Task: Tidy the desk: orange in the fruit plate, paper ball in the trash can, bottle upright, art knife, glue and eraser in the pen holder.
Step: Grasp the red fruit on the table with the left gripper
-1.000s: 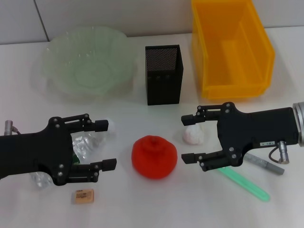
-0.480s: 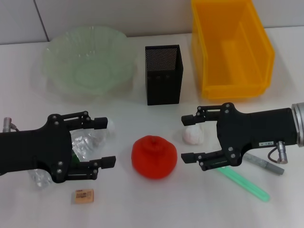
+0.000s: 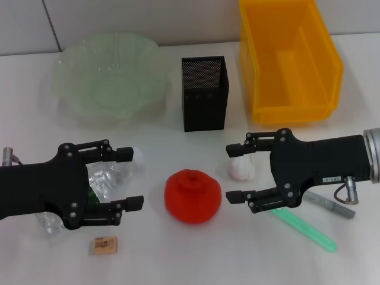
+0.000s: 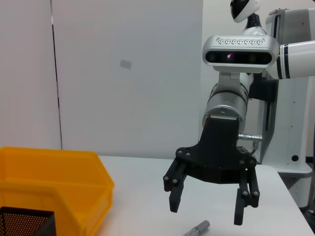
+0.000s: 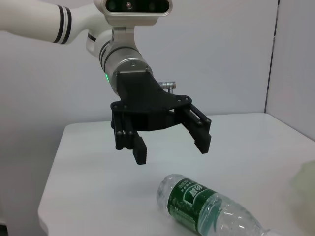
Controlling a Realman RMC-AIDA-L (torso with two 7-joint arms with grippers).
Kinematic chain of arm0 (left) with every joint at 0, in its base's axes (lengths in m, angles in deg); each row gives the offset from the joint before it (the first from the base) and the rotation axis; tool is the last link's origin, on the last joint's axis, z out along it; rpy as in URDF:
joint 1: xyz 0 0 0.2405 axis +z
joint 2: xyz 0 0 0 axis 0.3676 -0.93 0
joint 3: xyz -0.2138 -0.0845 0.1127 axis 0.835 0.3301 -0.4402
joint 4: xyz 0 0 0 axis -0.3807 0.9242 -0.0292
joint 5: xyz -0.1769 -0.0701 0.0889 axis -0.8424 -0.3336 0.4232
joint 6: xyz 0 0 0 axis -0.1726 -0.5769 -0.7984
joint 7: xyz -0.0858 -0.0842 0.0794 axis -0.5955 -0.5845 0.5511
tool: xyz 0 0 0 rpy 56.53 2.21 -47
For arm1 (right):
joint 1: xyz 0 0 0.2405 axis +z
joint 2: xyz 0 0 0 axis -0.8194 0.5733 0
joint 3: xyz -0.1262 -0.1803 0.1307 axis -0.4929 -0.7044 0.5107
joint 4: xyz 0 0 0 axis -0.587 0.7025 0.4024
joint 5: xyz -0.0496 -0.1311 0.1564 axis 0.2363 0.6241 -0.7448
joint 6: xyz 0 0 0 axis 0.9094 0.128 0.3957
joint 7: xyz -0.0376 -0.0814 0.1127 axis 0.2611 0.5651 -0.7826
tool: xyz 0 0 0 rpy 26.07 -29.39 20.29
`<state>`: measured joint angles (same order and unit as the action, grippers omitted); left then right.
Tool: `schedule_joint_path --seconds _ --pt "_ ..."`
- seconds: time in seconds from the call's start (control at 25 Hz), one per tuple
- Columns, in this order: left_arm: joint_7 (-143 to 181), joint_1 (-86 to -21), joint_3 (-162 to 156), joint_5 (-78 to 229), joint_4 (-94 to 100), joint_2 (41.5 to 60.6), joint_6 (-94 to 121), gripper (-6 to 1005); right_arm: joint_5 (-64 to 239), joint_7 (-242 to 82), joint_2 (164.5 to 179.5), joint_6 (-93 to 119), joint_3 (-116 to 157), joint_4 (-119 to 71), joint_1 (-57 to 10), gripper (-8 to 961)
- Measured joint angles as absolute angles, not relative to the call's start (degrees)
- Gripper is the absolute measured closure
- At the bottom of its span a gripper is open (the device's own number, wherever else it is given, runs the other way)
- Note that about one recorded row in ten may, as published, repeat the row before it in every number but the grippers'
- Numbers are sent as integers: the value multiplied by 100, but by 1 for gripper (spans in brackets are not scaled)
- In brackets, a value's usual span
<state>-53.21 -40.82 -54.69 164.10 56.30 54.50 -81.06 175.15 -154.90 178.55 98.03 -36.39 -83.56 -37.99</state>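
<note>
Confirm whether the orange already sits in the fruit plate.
No, the orange lies on the desk between the two grippers, well apart from the fruit plate.

The head view looks steeply down on the table, while both wrist views face level across it toward each other.

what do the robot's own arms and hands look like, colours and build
Both the left hand and right hand are matte black, each with two linkage fingers studded with silver screws and ending in blocky pads. The right one carries a small white label and joins a silver metal wrist ring. Short silver connectors stick out by each wrist. Farther up, the arms are white with black bands.
</note>
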Motion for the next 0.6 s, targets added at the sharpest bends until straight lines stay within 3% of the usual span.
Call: schedule_joint_path --seconds 0.6 --pt "-5308 -4125 -5482 16408 5521 5452 -7821 261 17532 -15503 17843 9731 -3416 -8313 -3822 175"
